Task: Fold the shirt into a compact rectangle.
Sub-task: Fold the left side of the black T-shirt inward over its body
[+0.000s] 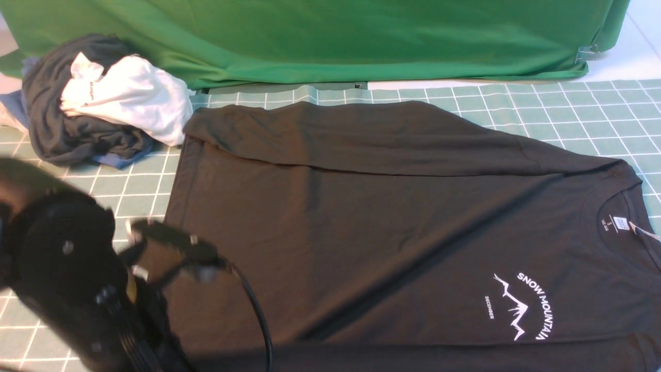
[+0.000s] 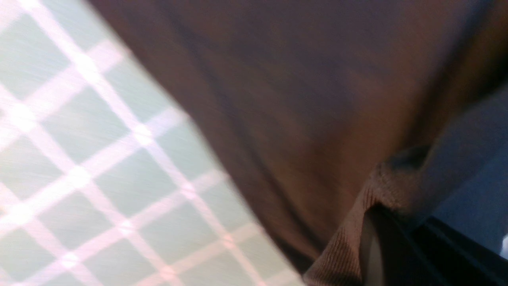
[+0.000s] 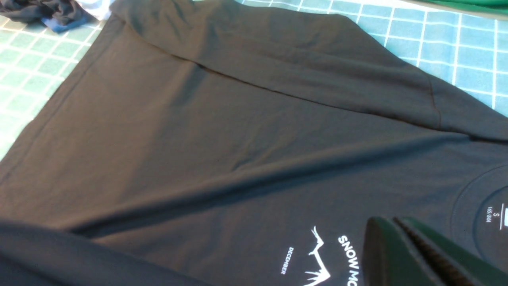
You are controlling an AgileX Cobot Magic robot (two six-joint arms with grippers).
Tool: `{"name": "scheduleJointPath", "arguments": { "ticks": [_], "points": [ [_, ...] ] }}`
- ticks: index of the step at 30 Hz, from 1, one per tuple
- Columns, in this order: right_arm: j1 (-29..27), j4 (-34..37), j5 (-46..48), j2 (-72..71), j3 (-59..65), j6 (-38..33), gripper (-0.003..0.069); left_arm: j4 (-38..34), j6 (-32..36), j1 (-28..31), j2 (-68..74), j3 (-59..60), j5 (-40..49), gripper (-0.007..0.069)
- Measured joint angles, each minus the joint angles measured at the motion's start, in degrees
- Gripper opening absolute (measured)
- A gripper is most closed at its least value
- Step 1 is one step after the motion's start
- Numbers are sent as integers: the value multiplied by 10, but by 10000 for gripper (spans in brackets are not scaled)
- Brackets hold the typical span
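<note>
The black shirt (image 1: 372, 217) lies spread on the green checked mat (image 1: 568, 113), with its collar and white neck label (image 1: 619, 223) to the right. The white "SNOW MOUNTAIN" print (image 1: 521, 305) is at the near right, and the far long edge is folded over onto the body. My left gripper (image 2: 381, 216) is shut on the near sleeve's ribbed cuff (image 2: 349, 234) at the near left corner; in the front view the blurred left arm (image 1: 67, 268) covers that corner. My right gripper (image 3: 393, 224) hovers shut and empty high above the table, out of the front view.
A pile of clothes sits at the back left: a dark grey garment (image 1: 67, 129) with a white one (image 1: 129, 98) on top, close to the shirt's far left corner. A green cloth (image 1: 330, 36) hangs across the back.
</note>
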Motion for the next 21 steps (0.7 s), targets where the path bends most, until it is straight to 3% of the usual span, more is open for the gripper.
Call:
{"name": "scheduleJointPath", "arguments": {
  "ticks": [7,16,21],
  "points": [
    [0,0,-3,0,0,0,21,106,-10,17,22,-132,3,14],
    [0,6,-3,0,0,0,28,120,16,94,150,-232,-45,14],
    [0,6,-3,0,0,0,33,124,21,107,209,-237,-68,17]
  ]
}}
